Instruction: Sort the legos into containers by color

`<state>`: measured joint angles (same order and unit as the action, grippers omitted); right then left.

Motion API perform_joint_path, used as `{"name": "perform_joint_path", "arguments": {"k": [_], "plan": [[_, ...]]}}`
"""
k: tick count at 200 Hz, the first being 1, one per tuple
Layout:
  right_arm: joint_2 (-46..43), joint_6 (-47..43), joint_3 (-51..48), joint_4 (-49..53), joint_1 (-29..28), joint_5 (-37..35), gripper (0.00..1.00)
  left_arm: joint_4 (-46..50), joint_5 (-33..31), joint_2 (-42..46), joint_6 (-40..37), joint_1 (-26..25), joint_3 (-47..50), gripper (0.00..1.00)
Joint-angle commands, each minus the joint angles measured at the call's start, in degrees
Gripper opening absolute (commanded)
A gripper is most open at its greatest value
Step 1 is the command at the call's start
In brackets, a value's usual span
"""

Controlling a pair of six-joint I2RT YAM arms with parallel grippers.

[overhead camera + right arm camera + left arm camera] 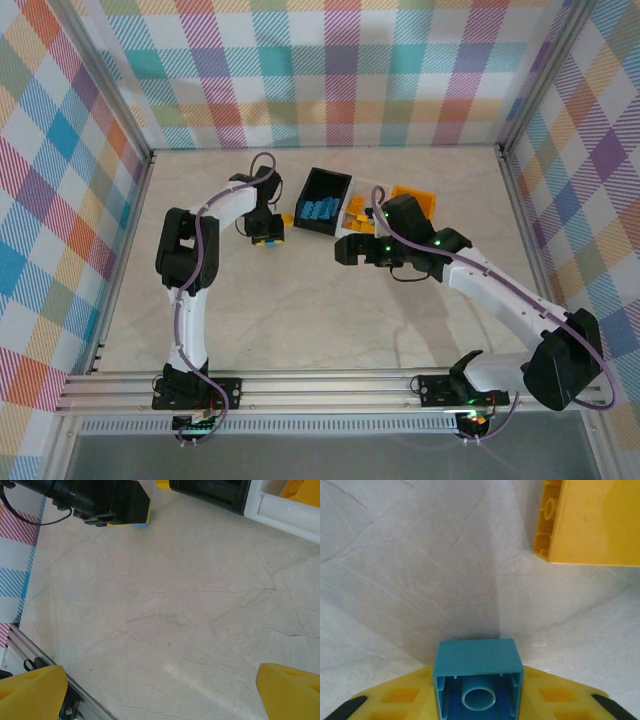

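Observation:
A blue lego (475, 660) sits between the yellow fingers (400, 696) of my left gripper (267, 238), which is shut on it just above the table, left of the containers. A yellow lego (590, 520) lies on the table just beyond it. The black container (322, 200) holds several blue legos (320, 211). The white translucent container (360, 212) beside it holds yellow legos. The yellow-orange container (415, 198) stands to its right, partly hidden by my right arm. My right gripper (352, 250) hovers open in front of the containers, with nothing between its fingertips (31, 692).
The marble table (170, 615) lies bare under the right gripper. An aluminium rail (300, 388) runs along the near edge. Checked walls (330, 70) close in the back and both sides.

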<state>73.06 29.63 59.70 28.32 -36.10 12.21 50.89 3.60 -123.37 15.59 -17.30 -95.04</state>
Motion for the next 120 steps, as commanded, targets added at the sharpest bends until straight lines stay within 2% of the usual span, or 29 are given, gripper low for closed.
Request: {"name": "perform_joint_path", "arguments": {"k": [1,44,79,120], "plan": [[0.3,0.8,0.4,-0.6,-0.4,-0.3,0.97,1.1,0.4,-1.1,-0.3,1.0,-1.3,0.35],[0.0,0.9,0.1,-0.6,-0.4,-0.4,0.97,2.9,1.2,0.2,-0.6,1.1,-2.5,0.33],[-1.4,0.9,-0.8,-0.4,-0.4,-1.6,0.97,5.1,2.6,4.8,0.0,1.1,-5.4,0.33],[-3.4,1.2,-2.5,-0.6,-0.4,-2.6,0.97,5.5,8.8,5.1,2.7,-0.1,-14.7,0.33]]}}
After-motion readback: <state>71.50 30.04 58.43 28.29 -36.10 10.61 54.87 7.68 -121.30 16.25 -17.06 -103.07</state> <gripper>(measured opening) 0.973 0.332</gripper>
